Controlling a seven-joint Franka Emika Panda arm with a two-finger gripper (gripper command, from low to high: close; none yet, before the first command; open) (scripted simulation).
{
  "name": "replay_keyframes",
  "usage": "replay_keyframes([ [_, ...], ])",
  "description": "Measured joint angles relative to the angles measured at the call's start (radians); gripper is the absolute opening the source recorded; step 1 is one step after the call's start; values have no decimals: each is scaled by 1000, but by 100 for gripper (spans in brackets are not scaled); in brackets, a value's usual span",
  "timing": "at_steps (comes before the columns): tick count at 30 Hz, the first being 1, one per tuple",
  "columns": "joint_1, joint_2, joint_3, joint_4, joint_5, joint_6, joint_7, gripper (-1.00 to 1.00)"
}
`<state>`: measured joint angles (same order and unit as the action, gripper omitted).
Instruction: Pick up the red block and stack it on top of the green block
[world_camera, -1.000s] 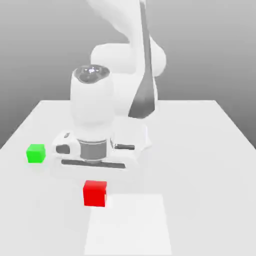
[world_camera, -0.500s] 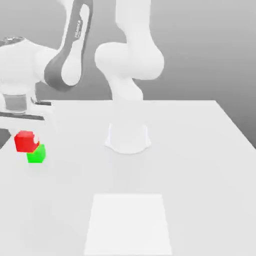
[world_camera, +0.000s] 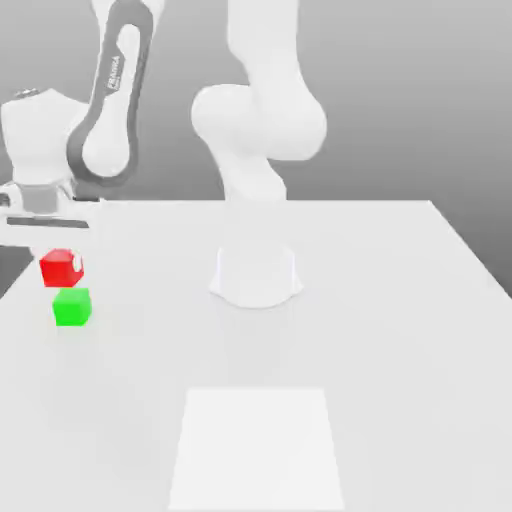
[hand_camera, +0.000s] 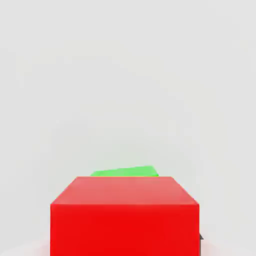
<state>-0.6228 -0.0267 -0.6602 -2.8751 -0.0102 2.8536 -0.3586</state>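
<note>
Two cubes sit near the desk's (world_camera: 400, 330) edge on the exterior view's left: the red block (world_camera: 61, 268), clamped in the jaws of the gripper (world_camera: 60, 262), hangs just above the green block (world_camera: 72, 306), not touching it. Open desk spreads toward the exterior view's right, past the arm's round base (world_camera: 256, 276). Lettering runs down the arm's dark band (world_camera: 118, 72), too small to read surely.

Counted one red block (world_camera: 61, 268), one green block (world_camera: 72, 307), two blocks altogether. Counted one white robot arm (world_camera: 258, 120) with one gripper (world_camera: 50, 250). Saw one white table (world_camera: 400, 330) and one paler square patch (world_camera: 257, 448) on its surface.
</note>
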Motion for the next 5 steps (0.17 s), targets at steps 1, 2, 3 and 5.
replay_keyframes([
  [1, 5, 27, 11, 0, 53, 21, -37, -100],
  [2, -1, 54, 33, 0, 110, 42, -77, -100],
  [3, -13, 78, 54, 0, 160, 60, -112, 100],
  [5, -13, 78, 54, 0, 160, 60, -112, 100],
])
